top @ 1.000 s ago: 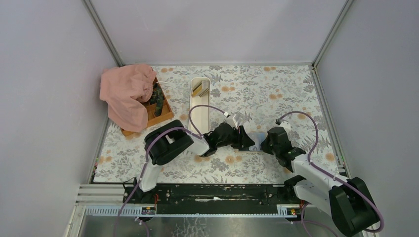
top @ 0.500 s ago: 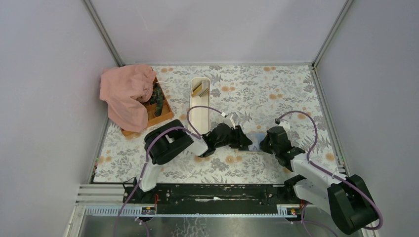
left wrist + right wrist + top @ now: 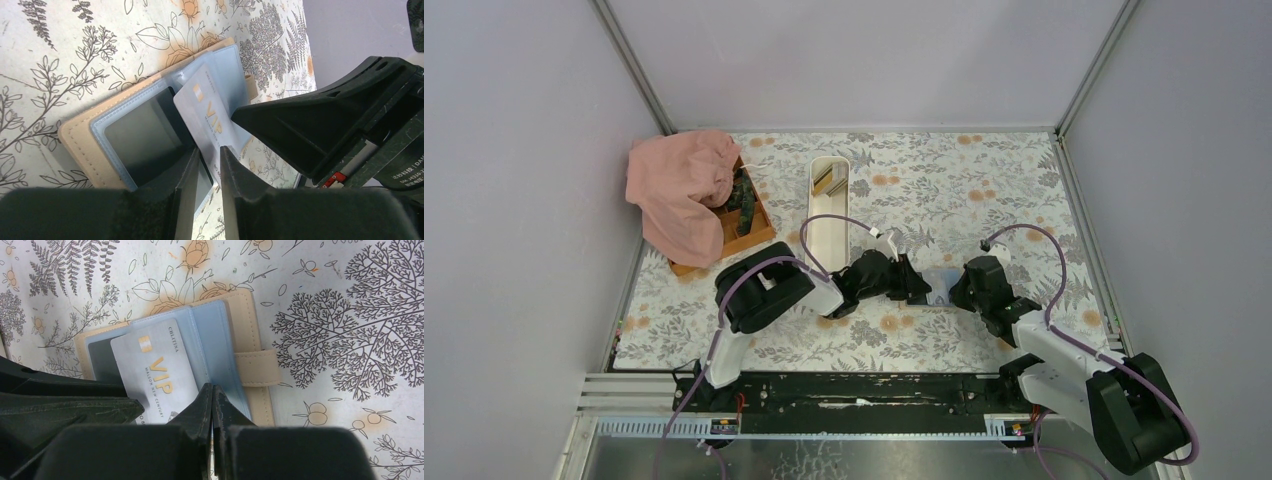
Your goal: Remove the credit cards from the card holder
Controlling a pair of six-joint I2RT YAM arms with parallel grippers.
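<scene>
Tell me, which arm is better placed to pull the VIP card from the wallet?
Left: the left claw straddles the edge of the card, while the right claw is shut, tips on the wallet.

Top view: card holder (image 3: 941, 283) mostly hidden between left gripper (image 3: 924, 289) and right gripper (image 3: 957, 290); only a pale blue sliver shows. Left wrist: pale card (image 3: 207, 115) near end cut off behind the jaws, contact can't tell. Other card (image 3: 137, 137) print unreadable. Right wrist: pale card's lower corner hidden behind the closed jaws. Wooden box (image 3: 754, 228) half under pink cloth (image 3: 679, 190), contents too small to tell.
</scene>
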